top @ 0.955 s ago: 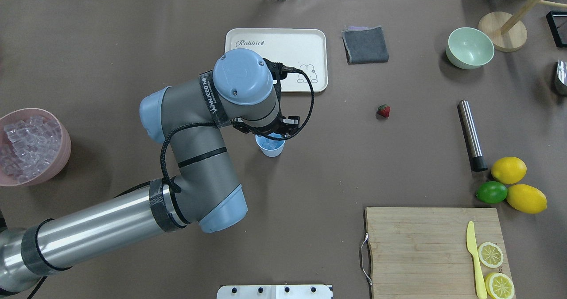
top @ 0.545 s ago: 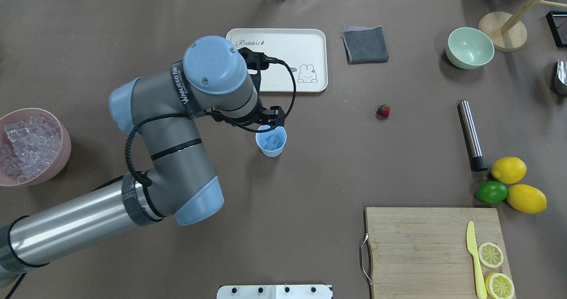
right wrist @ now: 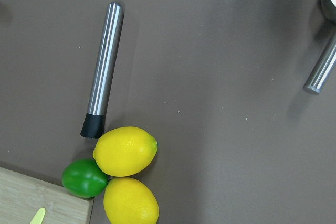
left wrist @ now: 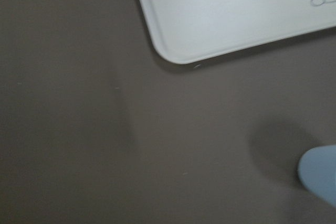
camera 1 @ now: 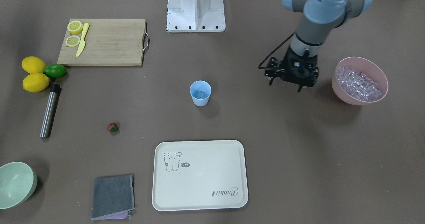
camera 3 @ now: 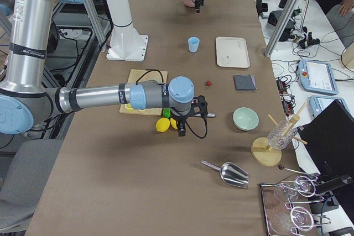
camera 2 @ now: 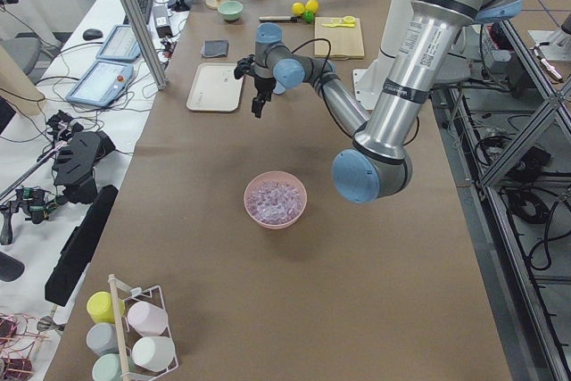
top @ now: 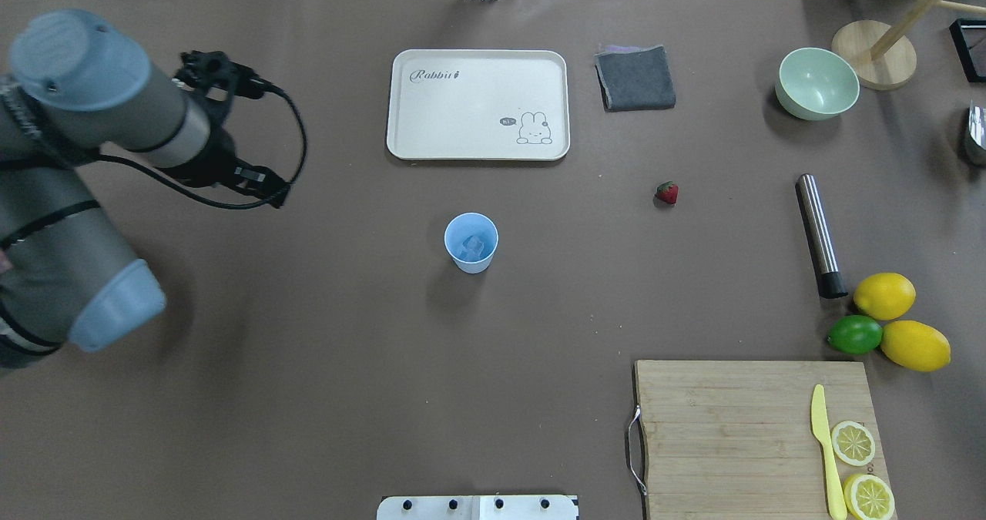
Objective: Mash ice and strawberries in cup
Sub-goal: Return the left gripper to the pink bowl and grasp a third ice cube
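Front-facing: the left tool (camera 1: pixel 286 84), fingers spread and empty, has swung away from the cup (camera 1: pixel 200 101) toward the pink bowl (camera 1: pixel 345 98). Overhead: ice (top: pixel 471 246) now lies in the cup, mid-bench (top: pixel 539 312). The strawberry (top: pixel 667 192) waits well apart; more ice is probably next. Right side: the right tool (camera 3: pixel 180 127) hovers by the lemons (camera 3: pixel 162 124); it is open.

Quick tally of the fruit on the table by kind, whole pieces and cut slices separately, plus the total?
Whole lemons: 2
Lime: 1
Strawberry: 1
Lemon slices: 2
Total: 6
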`<state>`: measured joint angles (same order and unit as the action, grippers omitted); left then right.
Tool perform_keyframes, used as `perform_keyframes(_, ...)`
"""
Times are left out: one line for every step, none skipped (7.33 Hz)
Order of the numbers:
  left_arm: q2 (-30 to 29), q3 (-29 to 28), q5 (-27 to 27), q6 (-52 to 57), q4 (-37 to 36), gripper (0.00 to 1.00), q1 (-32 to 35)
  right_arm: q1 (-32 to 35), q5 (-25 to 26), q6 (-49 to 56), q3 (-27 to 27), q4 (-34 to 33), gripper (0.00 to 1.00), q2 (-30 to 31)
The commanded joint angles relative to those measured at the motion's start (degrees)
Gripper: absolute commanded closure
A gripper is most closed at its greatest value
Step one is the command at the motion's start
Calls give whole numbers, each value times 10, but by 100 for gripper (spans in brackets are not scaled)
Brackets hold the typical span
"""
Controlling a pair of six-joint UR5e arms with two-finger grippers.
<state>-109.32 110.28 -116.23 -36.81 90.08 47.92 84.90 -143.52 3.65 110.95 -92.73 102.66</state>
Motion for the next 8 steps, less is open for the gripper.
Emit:
perform_keyframes(145, 46, -55, 20, 3, 3, 96, 0, 0, 0, 0, 0, 0, 0)
perform_keyframes(181, 48, -58, 14, 4, 3, 133, 0, 0, 0, 0, 0, 0, 1)
perform_keyframes(206, 50, -56, -56, 13, 3, 147, 0, 0, -1, 0, -1, 0, 1)
perform_keyframes(217, 44, -52, -176, 51, 3, 146, 0, 0, -1, -1, -1, 0, 1)
perform_keyframes(235, 28, -51, -237, 95, 3, 142, -1, 0, -1, -3, 0, 0, 0)
perform_keyframes(257, 9, -49, -270, 136, 3, 141, -1, 0, -2, -3, 0, 0, -2)
perform_keyframes(265, -10, -47, -288, 164, 3, 141, -1, 0, -1, -3, 0, 0, -3)
perform_keyframes(264, -22, -31, -327, 183, 3, 132, -1, 0, -1, -3, 0, 0, -3)
